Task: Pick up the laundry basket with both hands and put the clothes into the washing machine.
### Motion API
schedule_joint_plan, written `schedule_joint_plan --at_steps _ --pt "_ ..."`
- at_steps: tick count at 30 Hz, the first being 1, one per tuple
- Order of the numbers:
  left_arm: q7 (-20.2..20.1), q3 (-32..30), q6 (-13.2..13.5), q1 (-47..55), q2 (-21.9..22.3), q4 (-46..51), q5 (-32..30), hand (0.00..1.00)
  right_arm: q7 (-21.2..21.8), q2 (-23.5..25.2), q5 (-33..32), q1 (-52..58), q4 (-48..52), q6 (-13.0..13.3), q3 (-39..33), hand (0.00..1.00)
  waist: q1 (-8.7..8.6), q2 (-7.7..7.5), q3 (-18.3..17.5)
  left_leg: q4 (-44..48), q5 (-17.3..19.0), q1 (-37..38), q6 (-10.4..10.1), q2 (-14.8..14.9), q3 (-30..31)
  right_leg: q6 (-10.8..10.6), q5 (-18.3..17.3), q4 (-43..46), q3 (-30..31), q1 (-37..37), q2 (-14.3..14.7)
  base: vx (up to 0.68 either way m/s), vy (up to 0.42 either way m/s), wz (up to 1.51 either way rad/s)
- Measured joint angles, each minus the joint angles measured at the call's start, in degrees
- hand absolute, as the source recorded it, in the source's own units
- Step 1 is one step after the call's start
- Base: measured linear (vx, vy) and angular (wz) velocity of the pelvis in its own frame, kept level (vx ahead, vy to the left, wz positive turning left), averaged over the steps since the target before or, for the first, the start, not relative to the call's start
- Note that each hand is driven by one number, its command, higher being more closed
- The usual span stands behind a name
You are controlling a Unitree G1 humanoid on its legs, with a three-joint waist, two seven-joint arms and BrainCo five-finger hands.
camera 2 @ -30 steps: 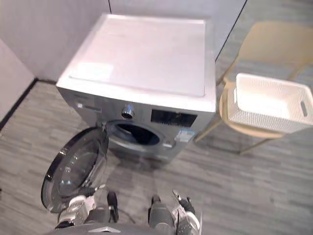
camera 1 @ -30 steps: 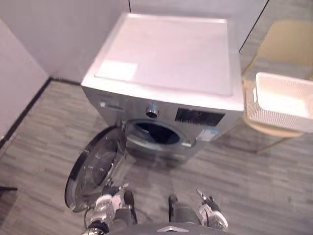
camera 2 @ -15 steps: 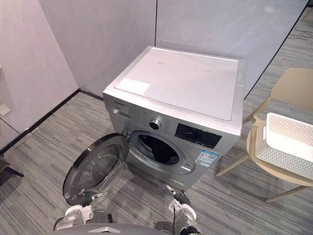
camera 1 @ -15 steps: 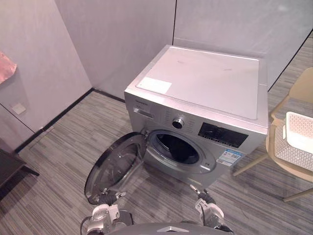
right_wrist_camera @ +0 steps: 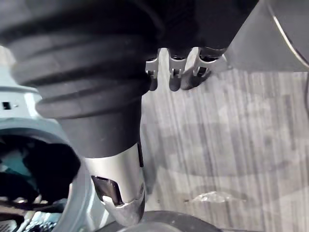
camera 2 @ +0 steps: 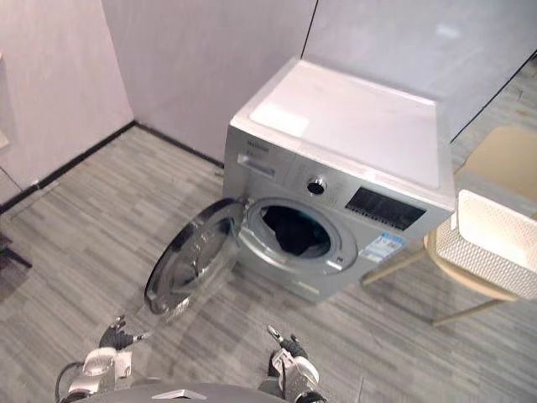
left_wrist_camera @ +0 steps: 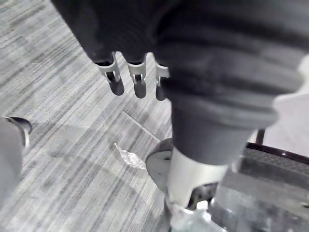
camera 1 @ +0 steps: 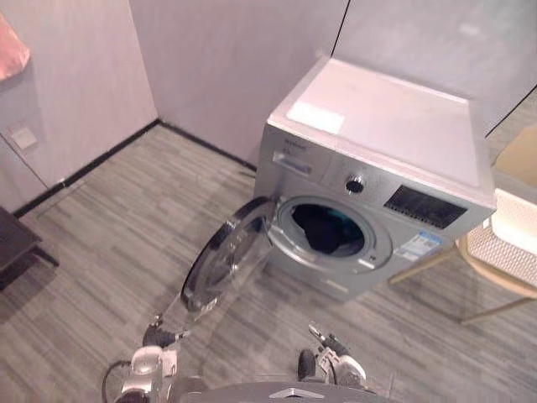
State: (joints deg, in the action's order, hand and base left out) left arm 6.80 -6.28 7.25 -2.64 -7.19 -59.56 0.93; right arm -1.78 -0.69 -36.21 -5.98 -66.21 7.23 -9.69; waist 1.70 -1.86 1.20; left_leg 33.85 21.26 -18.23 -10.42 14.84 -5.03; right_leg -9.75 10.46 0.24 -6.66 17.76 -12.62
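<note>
The silver washing machine [camera 1: 377, 185] stands by the wall with its round door [camera 1: 222, 264] swung open to the left. Dark and teal clothes [camera 1: 327, 231] lie inside the drum. The white laundry basket [camera 2: 495, 248] rests on a beige chair [camera 2: 470, 284] to the right of the machine. My left hand [camera 1: 151, 359] and right hand [camera 1: 336, 363] hang low at the near edge, far from the basket and apart from the machine. In the wrist views the left hand's fingers [left_wrist_camera: 136, 79] and the right hand's fingers [right_wrist_camera: 176, 72] are relaxed and hold nothing.
Grey plank floor spreads in front of and left of the machine. A dark piece of furniture [camera 1: 15, 243] sits at the left edge, with a pink cloth [camera 1: 8, 49] on the wall above. A small shiny scrap [left_wrist_camera: 128, 157] lies on the floor.
The whole picture has shifted, so the camera moved; the machine now sits further right and the clothes in the drum show. Both hands stay low and empty.
</note>
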Motion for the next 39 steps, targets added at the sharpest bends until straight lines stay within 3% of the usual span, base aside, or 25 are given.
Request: schedule_joint_plan --at_steps 3,4,5,6,7,8,9,11,14,21,25,26,28,30,32,33,37,39 --pt "-0.04 -2.57 -0.23 0.17 -0.34 -2.66 -0.02 0.0 0.06 0.28 0.03 0.48 0.43 0.1 -0.23 0.0 0.6 0.11 1.29 3.72 1.91 -1.53 -0.1 1.7 -0.14 0.89 1.47 -1.48 1.2 -0.47 1.74 -0.12 0.023 -0.23" --pt "-0.16 -3.77 -0.95 1.53 -0.78 -3.25 -0.18 0.0 0.06 0.34 0.09 1.54 0.62 -0.17 -0.79 0.0 0.54 -0.08 1.4 4.95 3.03 -0.7 0.09 2.5 -0.33 2.15 1.34 -2.41 1.5 -2.07 2.75 -0.05 0.027 -0.28" --pt "-0.37 -5.57 -1.42 2.43 -0.72 -3.78 -0.61 0.0 0.06 0.25 0.09 2.32 0.63 -0.19 -2.2 0.0 0.39 0.75 1.53 4.02 3.32 -0.03 0.98 3.17 -0.48 5.61 -3.8 -2.72 1.76 -2.69 3.85 -0.03 0.033 -0.19" --pt "-0.67 -6.2 -1.63 2.59 -0.64 -3.97 -0.9 0.0 0.07 0.1 0.08 2.14 0.9 -0.2 -2.77 0.0 0.42 1.02 1.43 2.21 2.55 0.65 1.85 3.56 -0.76 6.25 -8.74 -2.09 1.92 -2.81 4.45 0.02 0.022 -0.16" --pt "-1.15 -6.86 -1.65 3.18 -0.37 -3.98 -1.22 0.0 0.2 -0.02 0.06 2.6 1.26 -0.33 -4.34 0.0 0.34 1.19 1.49 -1.7 0.46 2.51 2.38 4.53 -2.08 5.5 -7.85 6.72 3.8 -0.88 6.79 0.08 0.04 -0.01" --pt "-1.35 -7.26 -1.73 4.25 -1.05 -4.04 -1.27 0.0 0.49 0.15 0.06 4.42 1.26 -0.36 -6.34 0.0 -0.25 0.41 1.0 -4.55 -0.63 4.3 1.96 4.05 -2.15 5.16 -7.79 13.67 3.82 -1.74 9.3 0.14 0.063 -0.32" --pt "-1.57 -7.69 -1.89 5.33 -1.51 -4.08 -1.49 0.0 0.57 -0.03 0.09 5.6 0.74 -0.55 -7.93 0.0 0.89 -0.65 0.28 -6.66 -1.07 6.33 1.43 3.09 -4.17 5.29 -7.69 12.55 3.18 -1.94 8.78 0.12 0.067 -0.26" --pt "-2.1 -7.66 -2.16 5.39 -1.11 -4.14 -2.25 0.0 1.34 -0.19 0.11 6.78 -0.01 -0.76 -9.8 0.0 -0.07 -0.99 -0.44 -9.61 -2.68 6.34 1.75 1.71 -4.43 4.04 -6.19 9.85 4.9 -1.96 8.0 0.11 0.051 -0.05" --pt "-2.2 -6.49 -2.17 3.37 -0.38 -4.12 -2.9 0.0 1.88 -0.75 0.56 9.24 -0.69 -1.46 -12.95 0.0 -0.71 -1.63 -1.05 -16.73 -7.19 7.58 1.77 -1.03 -4.62 5.02 -4.84 5.67 5.16 -2.17 6.4 0.14 0.014 0.21" --pt "-2.29 -1.88 -1.58 0.68 4.5 -4.18 -0.94 0.0 1.96 -2.26 0.65 10.35 -2.25 -1.4 -18.14 0.0 -1.36 2.74 -2.7 -23.97 -9.58 14.41 1.01 -1.74 -5.94 5.05 -4.53 -1.9 5.85 -8.88 6.16 0.08 -0.017 -0.02" --pt "-2.36 0.06 -1.06 0.21 5.0 -4.16 -0.84 0.0 2.02 -2.33 0.64 10.2 -2.15 -1.2 -17.18 0.0 -1.54 3.28 -2.82 -24.83 -10.84 16.76 1.38 -2.28 -5.97 5.03 -4.56 -1.96 5.84 -10.95 5.77 -0.02 -0.003 0.03" --pt "-2.31 0.06 -0.94 0.29 4.9 -3.82 -0.7 0.0 2.09 -2.47 0.63 10.19 -2.11 -1.12 -15.84 0.0 -1.45 4.08 -2.01 -23.03 -10.86 16.06 1.38 -2.3 -5.76 5.13 -5.19 -1.02 5.87 -10.96 5.7 -0.09 -0.004 0.17" --pt "-2.12 -0.62 -0.89 0.91 4.73 -1.23 0.85 0.0 2.49 -2.26 0.64 10.08 -1.93 -1.16 -14.68 0.0 -1.67 2.98 -0.24 -15.01 -10.85 12.61 1.36 -2.57 -3.78 6.2 -11.27 3.06 6.51 -11.05 5.11 -0.11 -0.048 0.45" --pt "-1.71 -3.69 -0.56 2.03 5.27 5.44 3.91 0.0 2.45 -2.78 0.64 10.22 -1.51 -1.06 -14.07 0.0 -0.77 3.14 3.28 -1.36 -11.31 7.89 0.67 -1.57 1.11 3.48 -15.9 10.63 6.97 -10.97 5.55 -0.14 -0.119 0.48" --pt "-1.09 -5.62 -0.48 4.31 6.72 10.36 6.32 0.0 2.37 -3.58 0.66 10.91 0.33 -0.77 -13.32 0.0 0.22 4.64 4.56 4.23 -12.39 4.53 0.06 -1.36 3.24 2.92 -18.64 15.15 7.2 -9.08 5.58 -0.25 -0.046 0.06" --pt "-0.94 -6.89 -0.54 5.93 7.15 14.24 7.78 0.0 2.25 -4.11 0.67 11.22 1.45 -0.65 -13.3 0.0 0.49 5.61 4.18 4.11 -12.81 3.79 0.56 -1.54 3.19 2.95 -18.8 15.96 7.45 -7.84 4.91 -0.18 0.023 0.04" --pt "0.69 -11.84 0.41 7.51 6.87 28.23 9.03 0.0 1.87 -3.64 1.41 13.23 4.76 -0.59 -13.55 0.0 0.89 5.18 3.98 -1.84 -11.59 4.7 3.08 -1.43 -0.9 2.95 -18.49 15.48 7.77 -6.01 3.86 -0.09 0.039 0.13" --pt "1.62 -13.82 1.43 6.88 5.44 29.75 9.07 0.0 1.79 -3.35 2.61 14.21 4.44 -0.57 -14.15 0.0 0.57 5.01 2.28 -11.88 -9.8 8.39 2.08 -2.46 -1.42 1.58 -15.74 11.85 8.04 -5.72 4.36 -0.03 0.062 0.08"
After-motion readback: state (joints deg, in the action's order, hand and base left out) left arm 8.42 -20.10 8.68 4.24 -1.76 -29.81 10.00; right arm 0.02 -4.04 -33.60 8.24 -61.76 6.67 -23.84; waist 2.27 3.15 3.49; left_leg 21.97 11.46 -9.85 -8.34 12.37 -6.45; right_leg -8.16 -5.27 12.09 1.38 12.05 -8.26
